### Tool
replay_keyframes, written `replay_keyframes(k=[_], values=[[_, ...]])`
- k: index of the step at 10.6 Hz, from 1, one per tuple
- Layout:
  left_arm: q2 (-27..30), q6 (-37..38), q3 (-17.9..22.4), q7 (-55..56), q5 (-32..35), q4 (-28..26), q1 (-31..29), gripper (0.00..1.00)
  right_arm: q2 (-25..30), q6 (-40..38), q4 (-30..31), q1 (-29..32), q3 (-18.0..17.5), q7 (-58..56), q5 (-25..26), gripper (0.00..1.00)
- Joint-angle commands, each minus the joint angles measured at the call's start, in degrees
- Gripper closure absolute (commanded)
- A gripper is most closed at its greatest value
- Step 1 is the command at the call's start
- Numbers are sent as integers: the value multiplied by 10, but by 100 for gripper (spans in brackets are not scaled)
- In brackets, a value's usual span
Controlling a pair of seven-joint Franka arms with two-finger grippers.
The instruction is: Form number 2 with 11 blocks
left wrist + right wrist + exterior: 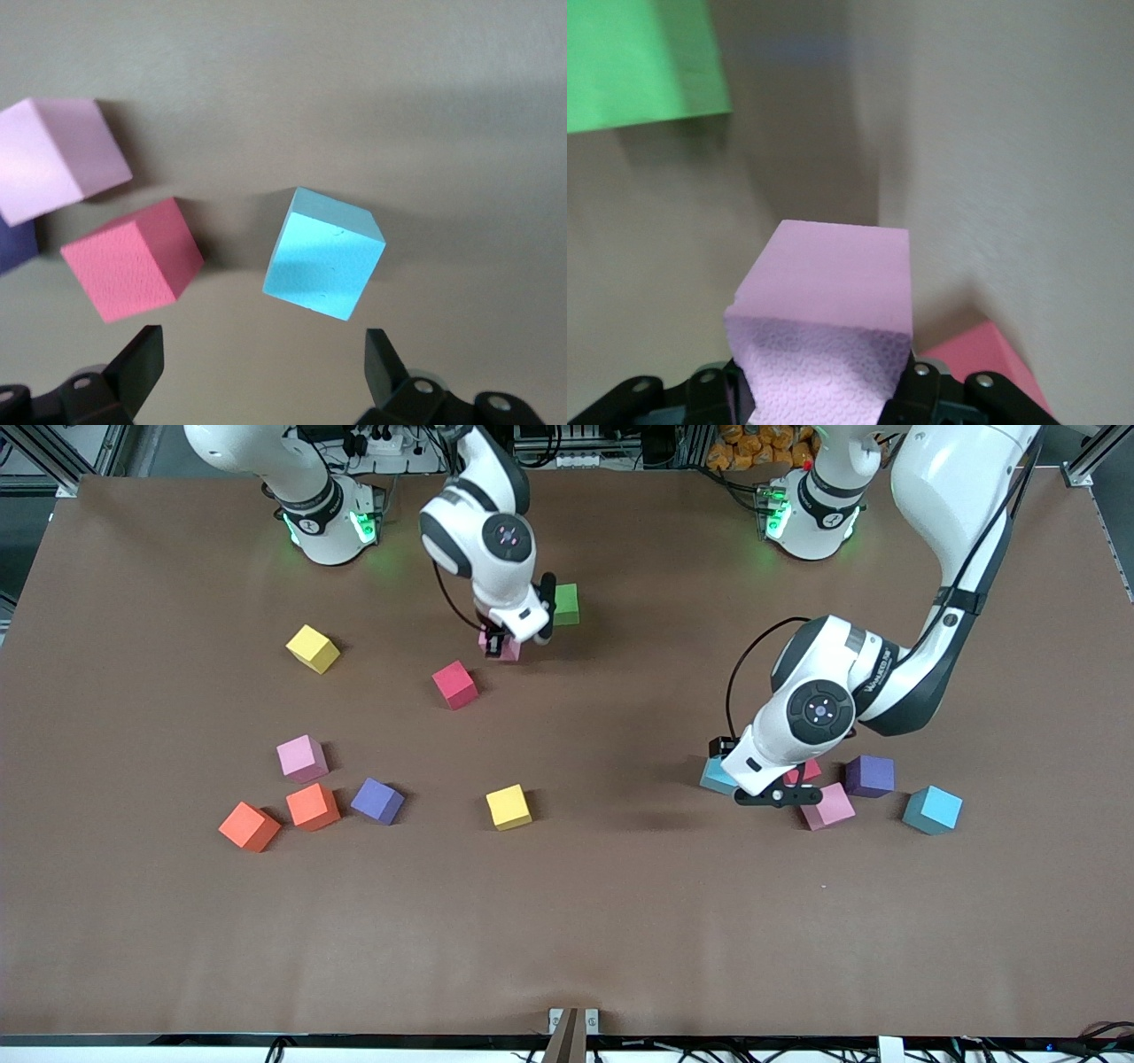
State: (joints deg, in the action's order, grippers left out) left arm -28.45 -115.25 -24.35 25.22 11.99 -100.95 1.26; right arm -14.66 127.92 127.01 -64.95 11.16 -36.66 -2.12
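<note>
My right gripper [509, 642] is shut on a pink block [507, 648], low over the table beside a green block [565, 604]. In the right wrist view the pink block [833, 301] fills the jaws, with the green block [642, 62] and a red block [992, 363] close by. My left gripper [778, 793] is open and empty above a cluster of blocks. In the left wrist view [263, 372] it hovers next to a light blue block [324, 254] and a red block [133, 258]. No number 2 shows anywhere.
The cluster also holds a pink [827, 806], a purple [869, 776] and a second light blue block [932, 810]. Loose blocks: red [455, 684], yellow [313, 648], yellow [508, 807], pink [302, 758], purple [377, 801], orange [313, 806], orange [249, 826].
</note>
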Motion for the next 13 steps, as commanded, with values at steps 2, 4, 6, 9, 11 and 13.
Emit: replay_keyframes(k=[2, 4, 6, 9, 11, 13], values=[[-21, -9, -11, -53, 54, 8, 8, 0, 22, 31, 42, -83, 38, 27, -10, 94], [-42, -33, -14, -78, 65, 3, 10, 0, 13, 41, 43, -111, 38, 67, -9, 94], [-42, -38, -16, -80, 66, -5, 15, 0, 3, 51, 43, -123, 38, 90, -9, 94], [-49, -65, -16, -91, 66, -7, 25, 0, -25, 81, 42, -148, 38, 110, -9, 94], [-59, -76, -15, -92, 82, -7, 23, 0, -30, 92, 42, -149, 38, 110, -9, 94], [-63, -100, -15, -118, 97, -20, 11, 0, -38, 101, 41, -156, 38, 116, -9, 94]])
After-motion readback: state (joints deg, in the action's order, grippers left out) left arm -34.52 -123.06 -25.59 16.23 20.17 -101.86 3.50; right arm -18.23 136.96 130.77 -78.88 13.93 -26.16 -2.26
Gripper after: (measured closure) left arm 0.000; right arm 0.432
